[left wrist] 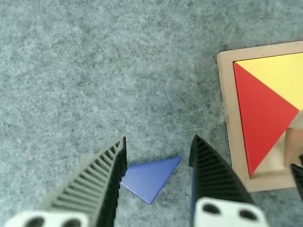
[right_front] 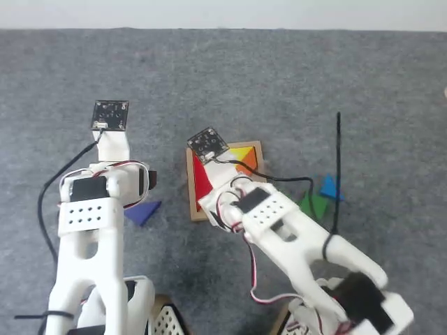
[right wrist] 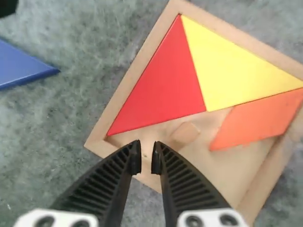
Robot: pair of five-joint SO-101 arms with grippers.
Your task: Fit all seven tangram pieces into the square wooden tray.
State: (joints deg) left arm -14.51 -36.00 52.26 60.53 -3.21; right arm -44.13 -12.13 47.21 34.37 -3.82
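Observation:
The square wooden tray (right_front: 198,213) lies mid-table under the right arm. In it sit a red triangle (right wrist: 161,94), a yellow triangle (right wrist: 232,71) and an orange parallelogram (right wrist: 258,120); the rest of its floor is bare wood. My right gripper (right wrist: 146,161) hovers over the tray's (right wrist: 136,71) near rim, its fingers almost touching with nothing between them. My left gripper (left wrist: 158,161) stands open above a blue triangle (left wrist: 149,177), which lies flat on the carpet between its fingers, left of the tray (left wrist: 226,94). That blue triangle (right_front: 143,211) rests beside the left arm.
A green piece (right_front: 313,204) and a small blue piece (right_front: 330,187) lie on the grey carpet right of the tray. A black cable (right_front: 338,153) runs past them. Open carpet stretches behind both arms.

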